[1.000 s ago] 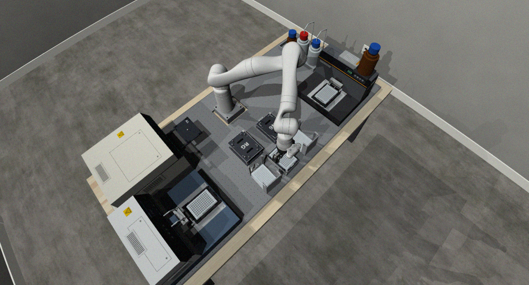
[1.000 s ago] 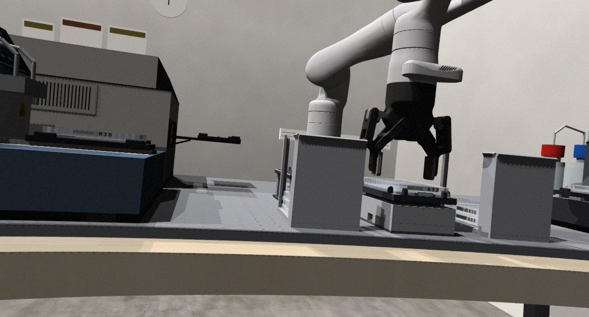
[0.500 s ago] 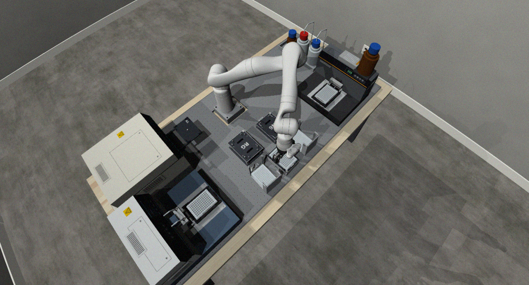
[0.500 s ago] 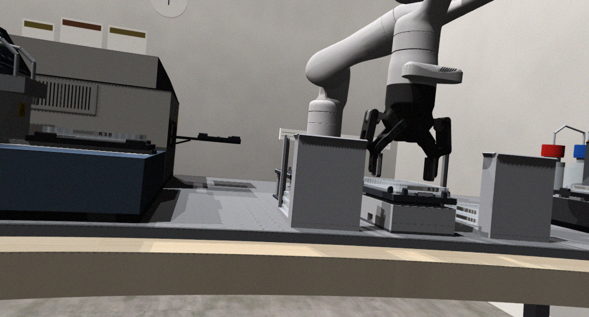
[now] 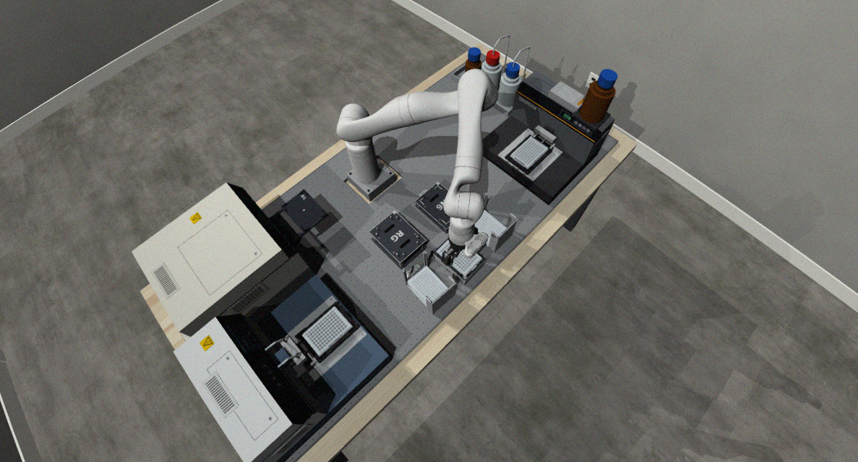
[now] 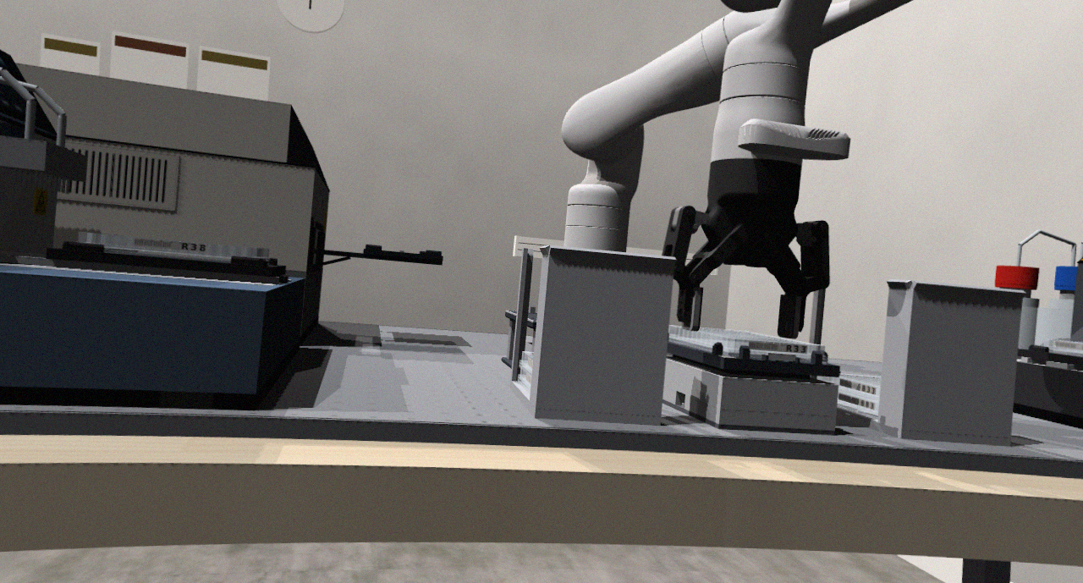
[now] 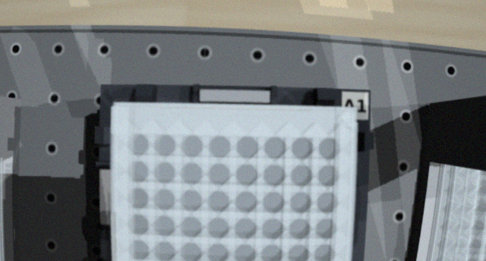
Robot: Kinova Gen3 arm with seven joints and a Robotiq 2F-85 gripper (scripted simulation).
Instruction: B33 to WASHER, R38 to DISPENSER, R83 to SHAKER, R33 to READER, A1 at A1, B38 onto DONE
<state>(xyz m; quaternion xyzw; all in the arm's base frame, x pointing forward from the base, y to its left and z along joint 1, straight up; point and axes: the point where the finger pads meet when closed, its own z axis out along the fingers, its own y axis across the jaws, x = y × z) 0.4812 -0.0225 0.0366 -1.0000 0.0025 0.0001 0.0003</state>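
A: What filled the desk (image 5: 446, 333)?

B: The two pale instrument housings at one end, the larger one (image 5: 206, 252) with its dark tray (image 6: 393, 255) out bare. Plate R38 (image 6: 173, 244) lay on the blue-fronted station (image 6: 144, 337) beside it. At the far end another plate (image 5: 529, 151) sat on the dark unit with the brown bottle (image 5: 598, 102).

A: And the arm (image 5: 468, 135)?

B: It reached down between the two grey stack racks (image 6: 601, 333) (image 6: 950, 360), over plate R33 (image 6: 745, 344), which sat flat on its low station (image 6: 757, 398).

A: The end effector (image 6: 742, 307)?

B: Spread wide, holding nothing, one fingertip on each side of R33 and just above its rim. The wrist view showed the plate's wells and the A1 mark (image 7: 355, 105) at its corner.
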